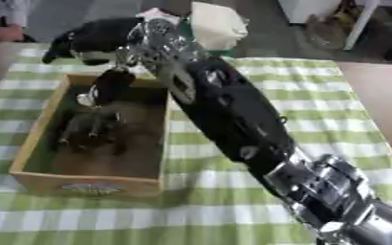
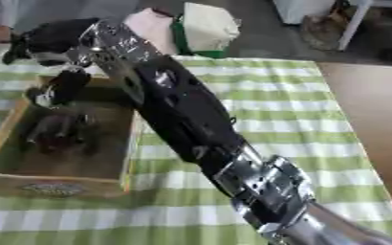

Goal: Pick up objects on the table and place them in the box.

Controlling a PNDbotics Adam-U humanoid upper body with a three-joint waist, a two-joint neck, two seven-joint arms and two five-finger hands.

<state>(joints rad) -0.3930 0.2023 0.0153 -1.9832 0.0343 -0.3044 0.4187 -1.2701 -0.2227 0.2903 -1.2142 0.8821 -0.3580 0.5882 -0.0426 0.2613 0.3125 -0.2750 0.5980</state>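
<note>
A wooden box (image 1: 32,143) stands on the left of the green-and-white checked cloth (image 1: 316,100). My right arm runs from the lower right corner up to the far end of the box. Its black hand (image 1: 95,36) hovers over the box's far wall. A narrow dark object with a pale lower end (image 1: 107,86) hangs down from the hand into the box, and the fingers appear curled on its top. On the box floor lies a dark, blurred shape (image 1: 91,130); I cannot tell what it is. The left hand does not show.
A cream bag with a green part (image 2: 203,26) stands beyond the cloth's far edge. Bare brown tabletop (image 2: 371,105) lies to the right of the cloth. My forearm crosses the cloth diagonally just right of the box.
</note>
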